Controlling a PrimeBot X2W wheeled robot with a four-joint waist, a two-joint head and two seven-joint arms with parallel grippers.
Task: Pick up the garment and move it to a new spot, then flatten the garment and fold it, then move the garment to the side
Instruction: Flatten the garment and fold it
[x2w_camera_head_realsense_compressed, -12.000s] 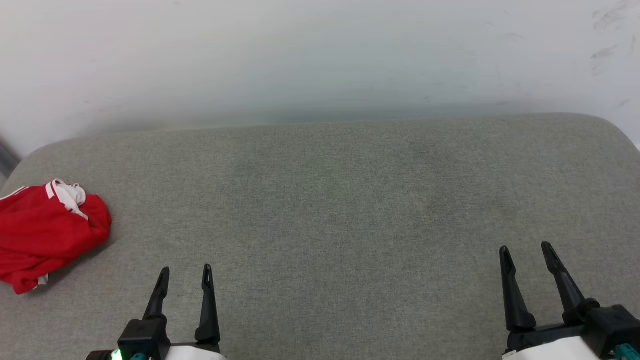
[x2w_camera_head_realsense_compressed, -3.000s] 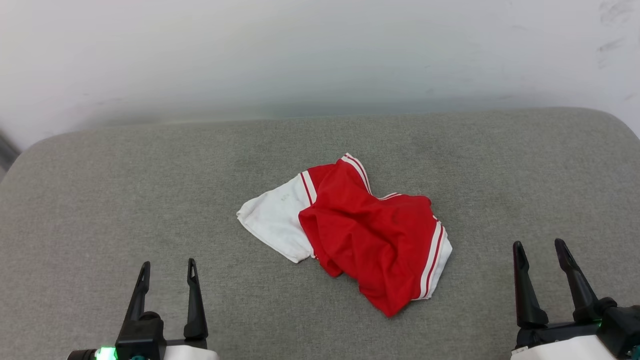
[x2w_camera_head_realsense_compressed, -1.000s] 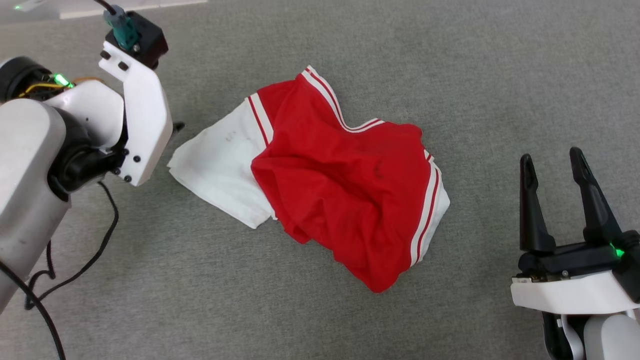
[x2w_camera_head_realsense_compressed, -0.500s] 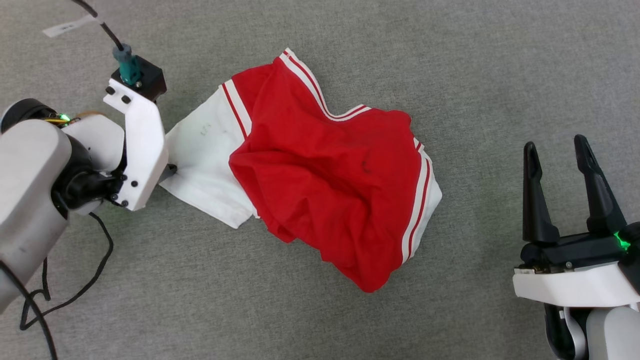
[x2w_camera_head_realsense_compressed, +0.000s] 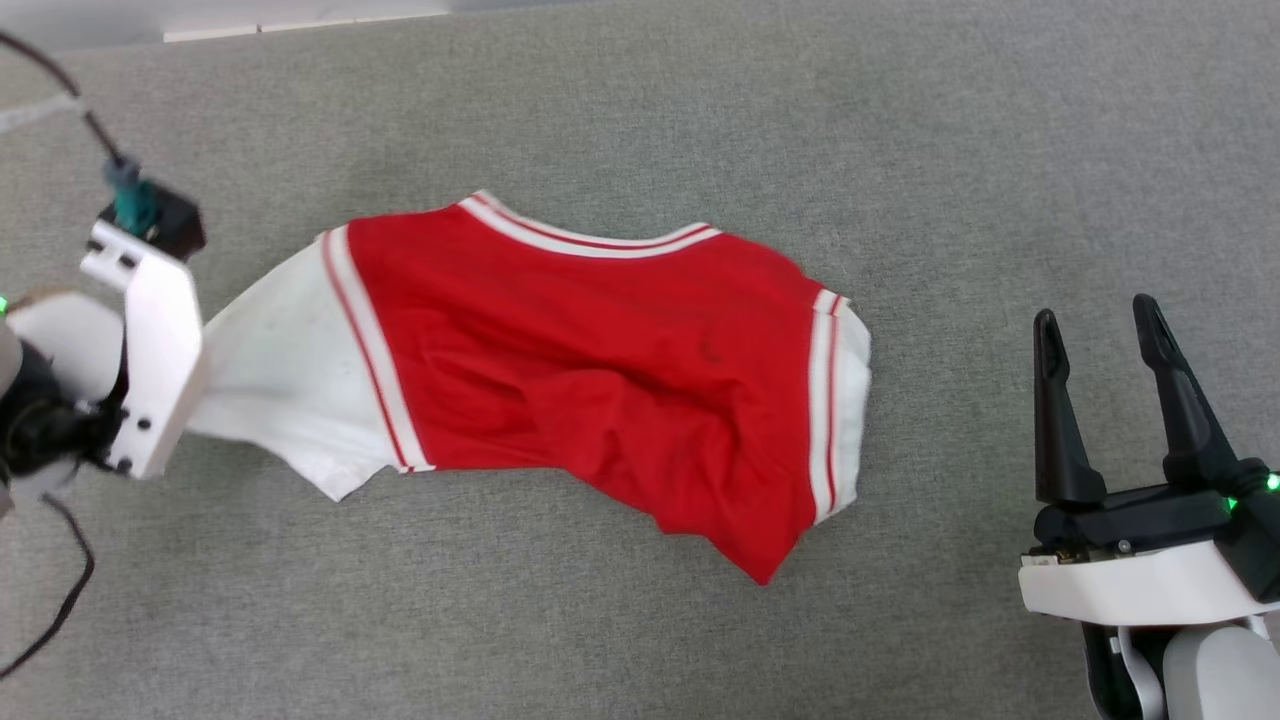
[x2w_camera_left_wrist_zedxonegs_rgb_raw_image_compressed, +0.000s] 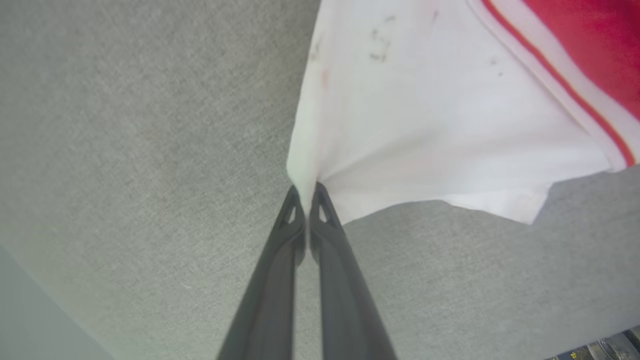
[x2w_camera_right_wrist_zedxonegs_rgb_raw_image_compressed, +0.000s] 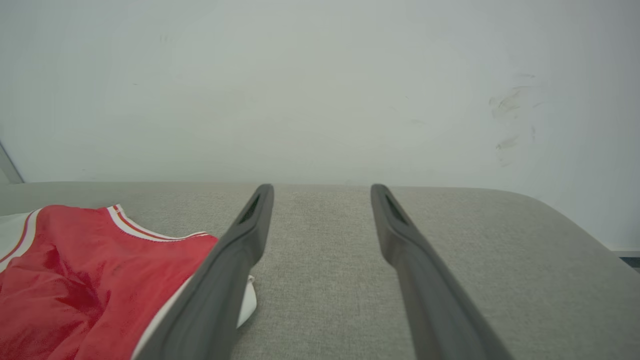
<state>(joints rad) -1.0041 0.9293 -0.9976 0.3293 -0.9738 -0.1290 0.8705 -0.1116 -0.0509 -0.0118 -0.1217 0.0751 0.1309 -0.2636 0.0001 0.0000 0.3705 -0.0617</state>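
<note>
Left wrist view: left gripper (x2w_camera_left_wrist_zedxonegs_rgb_raw_image_compressed: 305, 191) is seen pinched shut on the white sleeve (x2w_camera_left_wrist_zedxonegs_rgb_raw_image_compressed: 425, 125) of the garment (x2w_camera_head_realsense_compressed: 600, 370), spread on the surface (x2w_camera_head_realsense_compressed: 560, 640); right gripper (x2w_camera_head_realsense_compressed: 1095, 322) is held wide open, empty; flattening is judged underway; far sleeve (x2w_camera_head_realsense_compressed: 845, 400) is to be gripped next.

Red T-shirt (x2w_camera_head_realsense_compressed: 600, 370) stretched out across the middle of the grey cushion (x2w_camera_head_realsense_compressed: 950, 150)
The red body is laid partly flattened, with creases bunched toward the cushion's near edge and the striped collar turned to its far edge. One white sleeve is drawn taut, its corner pinched between the closed fingers of the left gripper (x2w_camera_left_wrist_zedxonegs_rgb_raw_image_compressed: 305, 192). The other striped sleeve is folded narrow at the opposite end.
</note>
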